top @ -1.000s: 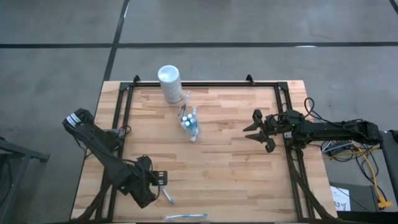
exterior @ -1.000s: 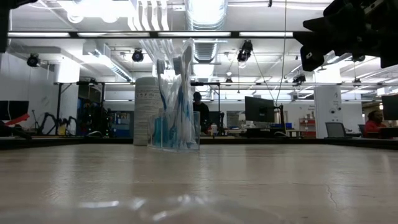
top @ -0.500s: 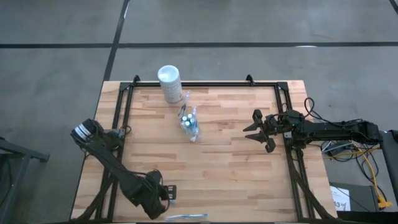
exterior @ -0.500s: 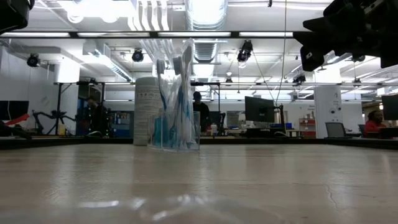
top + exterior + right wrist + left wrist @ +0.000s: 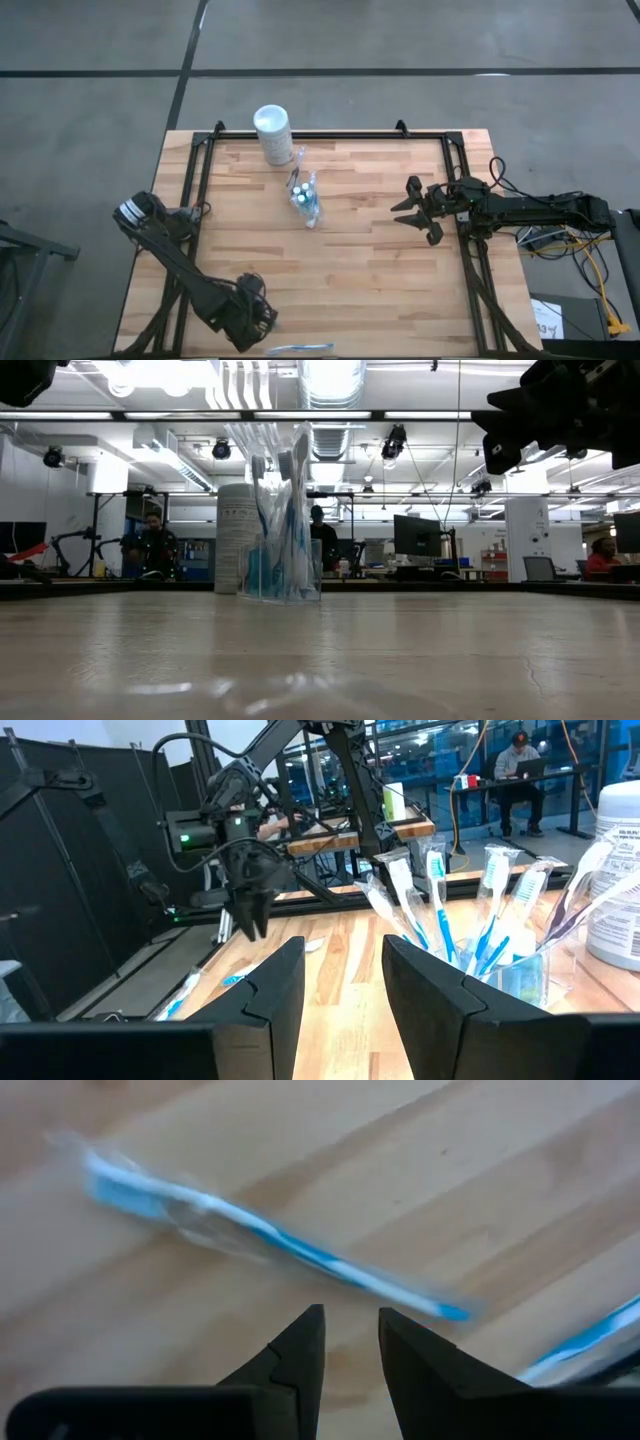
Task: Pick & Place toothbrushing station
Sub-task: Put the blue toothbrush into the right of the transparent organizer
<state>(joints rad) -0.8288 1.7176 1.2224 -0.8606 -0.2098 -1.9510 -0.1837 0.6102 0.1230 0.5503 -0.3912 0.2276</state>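
Toothbrushing station stands beside white cylinder, unobstructed.

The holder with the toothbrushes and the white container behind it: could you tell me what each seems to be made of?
The holder looks like clear, glossy plastic: the toothbrushes and the wood show through its walls, and its edges catch the light. The white container looks like opaque plastic with a printed label; its wall is smooth and evenly white, though the material cannot be confirmed. The table is light, jointed wood strips.

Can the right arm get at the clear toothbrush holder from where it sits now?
Probably yes. The right gripper, jaws open, faces the holder across bare wood, with nothing between.
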